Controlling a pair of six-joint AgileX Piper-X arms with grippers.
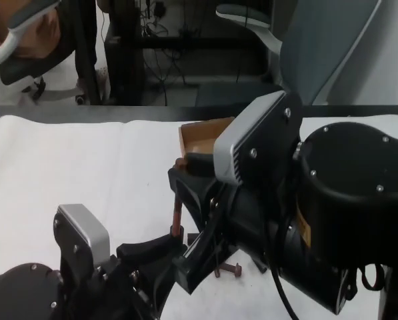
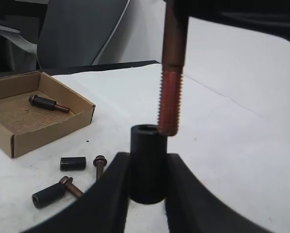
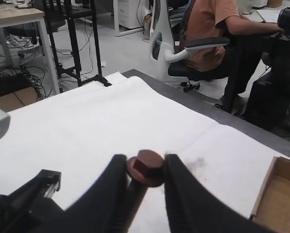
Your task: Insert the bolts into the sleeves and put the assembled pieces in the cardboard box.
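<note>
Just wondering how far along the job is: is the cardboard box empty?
No, one assembled piece, a bolt pushed into its sleeve, lies on the floor of the cardboard box.

Black screw-studded arms (image 1: 332, 200) carry silver-grey wrist housings (image 1: 242, 143).

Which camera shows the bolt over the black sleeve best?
The left wrist view: the bolt shows its shaft and thread, tip at the rim of the sleeve. The right wrist view shows its head; the high view, a bit of shaft.
</note>
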